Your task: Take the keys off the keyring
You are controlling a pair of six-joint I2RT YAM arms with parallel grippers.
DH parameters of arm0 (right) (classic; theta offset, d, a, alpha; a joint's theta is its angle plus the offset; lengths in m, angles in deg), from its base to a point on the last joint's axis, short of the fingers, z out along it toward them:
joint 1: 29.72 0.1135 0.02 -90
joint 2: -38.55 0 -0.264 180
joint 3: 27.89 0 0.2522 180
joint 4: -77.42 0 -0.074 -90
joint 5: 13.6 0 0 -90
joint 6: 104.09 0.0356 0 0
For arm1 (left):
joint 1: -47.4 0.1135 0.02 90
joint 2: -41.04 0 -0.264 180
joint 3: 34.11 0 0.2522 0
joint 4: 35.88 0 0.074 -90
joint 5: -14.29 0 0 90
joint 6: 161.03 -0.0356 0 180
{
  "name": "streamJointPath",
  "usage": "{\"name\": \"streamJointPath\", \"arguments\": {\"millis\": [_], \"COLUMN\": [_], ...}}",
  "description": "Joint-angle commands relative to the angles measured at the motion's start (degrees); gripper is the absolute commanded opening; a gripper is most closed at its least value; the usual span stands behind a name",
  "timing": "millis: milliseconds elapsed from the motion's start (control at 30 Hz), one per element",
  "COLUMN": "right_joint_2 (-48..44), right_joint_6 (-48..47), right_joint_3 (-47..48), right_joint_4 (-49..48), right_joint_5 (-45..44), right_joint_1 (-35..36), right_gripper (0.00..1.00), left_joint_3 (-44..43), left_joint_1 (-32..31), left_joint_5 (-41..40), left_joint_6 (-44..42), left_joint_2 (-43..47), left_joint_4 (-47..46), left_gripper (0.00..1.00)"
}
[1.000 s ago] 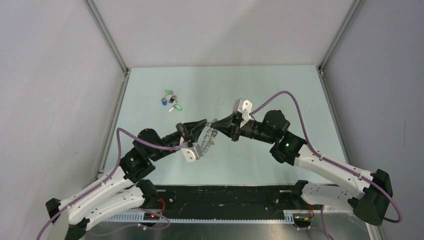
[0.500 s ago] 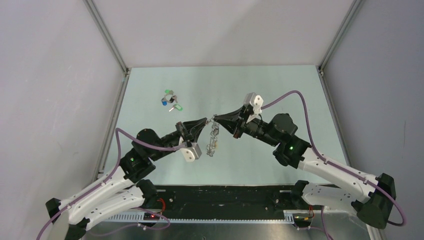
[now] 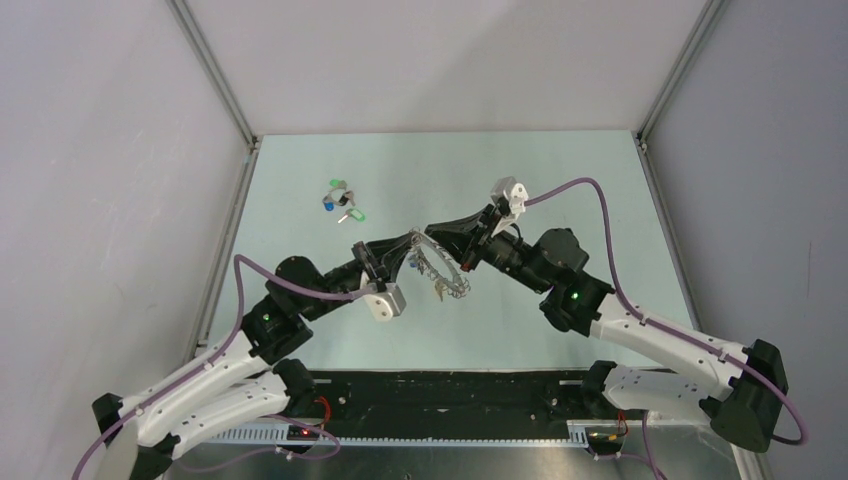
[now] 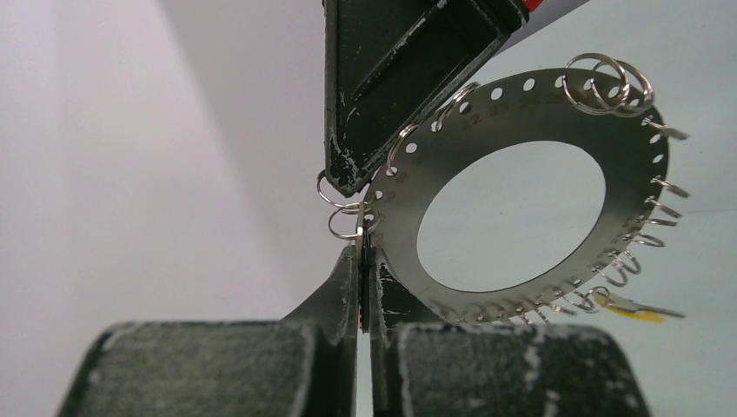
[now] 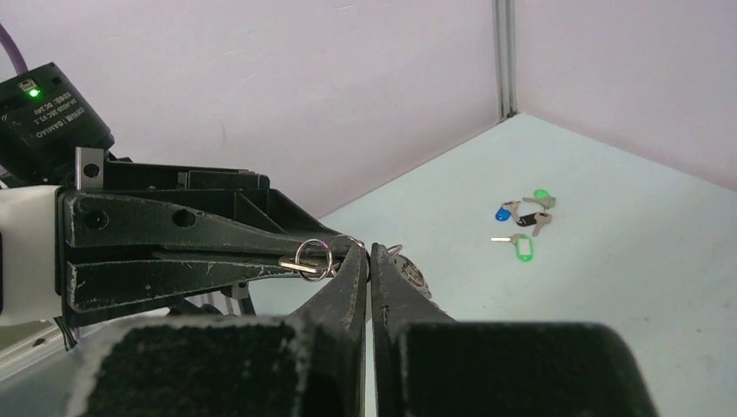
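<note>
Over the middle of the table (image 3: 560,180), well off its surface, the keyring (image 4: 521,113) hangs between the two arms. The left end effector (image 3: 405,248) is clenched on the disc's rim. The right end effector (image 3: 432,236) is pinched shut on a wire loop (image 4: 339,208) right beside that grip. What's new is that the right wrist has turned a little in the last second. The ring has gone from dangling edge-on to swinging out toward the right arm. My guess is it's twisting that loop open. A few keys (image 3: 340,200) already lie at the far left, and a yellow-tagged key (image 4: 639,310) is still on the ring.
</note>
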Motion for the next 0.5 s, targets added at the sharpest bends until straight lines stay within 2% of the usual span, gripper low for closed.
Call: {"name": "streamJointPath", "arguments": {"millis": [0,233,467], "right_joint_2": [-1.21,-1.31,1.38], "right_joint_6": [3.83,7.28,2.29], "right_joint_3": [1.48,4.36,8.86], "right_joint_4": [-5.84,1.30,10.89], "right_joint_5": [-11.43,-17.84,-22.44], "right_joint_1": [-0.16,3.30,7.22], "right_gripper": [0.00,0.00,0.00], "left_joint_3": [-2.14,-3.05,-4.10], "left_joint_1": [-1.53,-2.06,-2.92], "left_joint_5": [0.53,-2.90,-5.35], "left_joint_6": [-2.51,-5.99,-8.85], "left_joint_2": [-0.10,-1.78,-3.25], "left_joint_4": [1.41,4.58,8.65], "left_gripper": [0.00,0.00,0.00]}}
